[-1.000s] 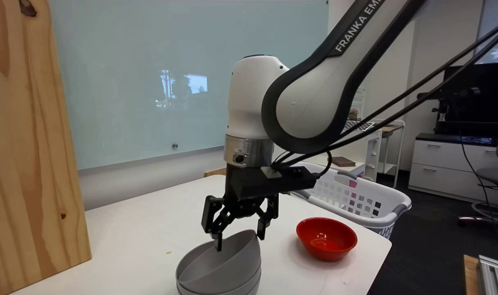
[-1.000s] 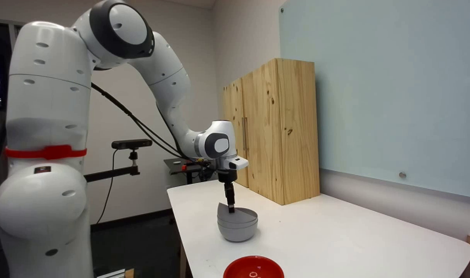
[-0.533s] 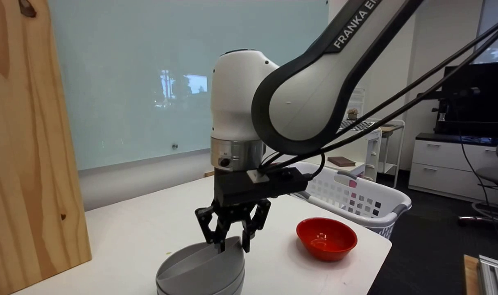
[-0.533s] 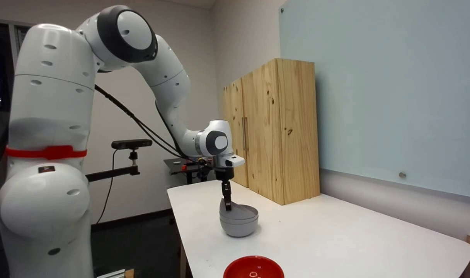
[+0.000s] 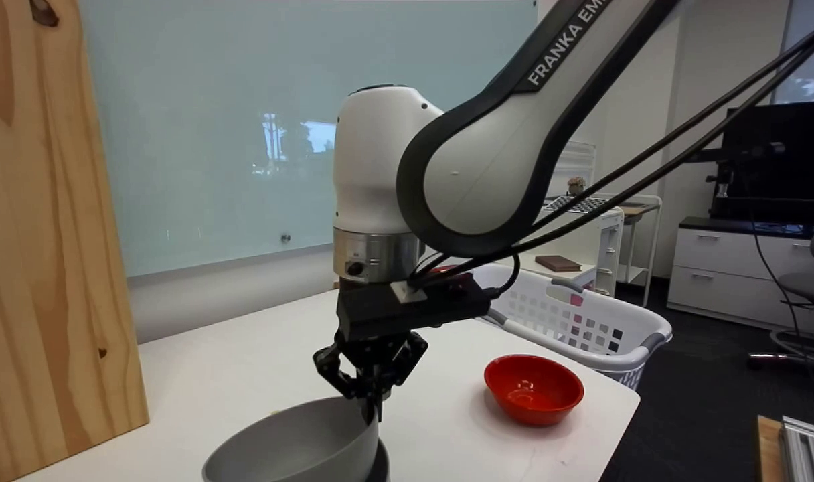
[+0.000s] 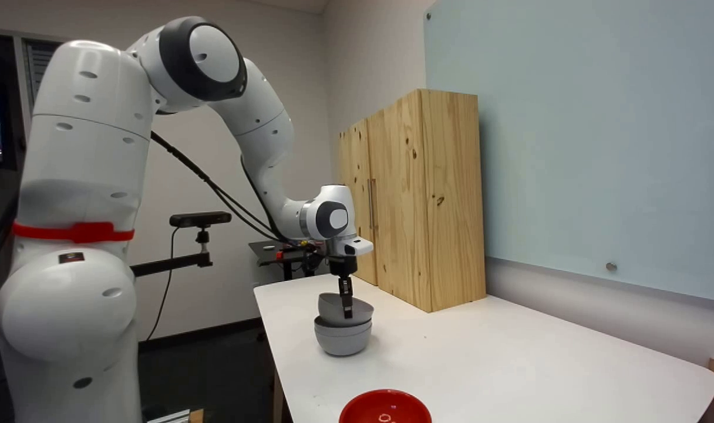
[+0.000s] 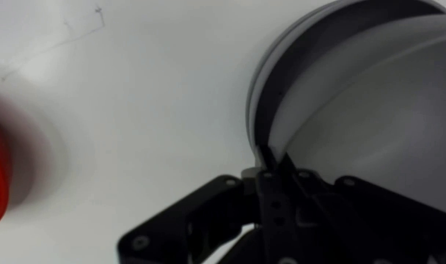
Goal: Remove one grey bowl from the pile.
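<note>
My gripper [image 5: 372, 410] is shut on the rim of the top grey bowl [image 5: 293, 442], one finger inside the wall and one outside. That bowl tilts over the pile [image 6: 342, 341], its near side sitting higher than the bowls beneath it. In the wrist view the bowl's wall [image 7: 384, 121] runs down between the closed fingertips, and a dark gap separates it from the pile's rim [image 7: 253, 95]. The lower part of the pile is mostly hidden behind the held bowl or cut off by the frame in an exterior view.
A glossy red bowl [image 5: 533, 391] sits on the white table [image 6: 509, 364] near its edge. A white laundry basket [image 5: 567, 314] stands beyond that edge. Tall wooden cabinets [image 6: 451, 200] rise at the back of the table, by the glass board [image 6: 580, 147].
The fingers came together on the top bowl's rim. That bowl has shifted and tilted up away from the bowls below, and the pile has slid a little as well.
</note>
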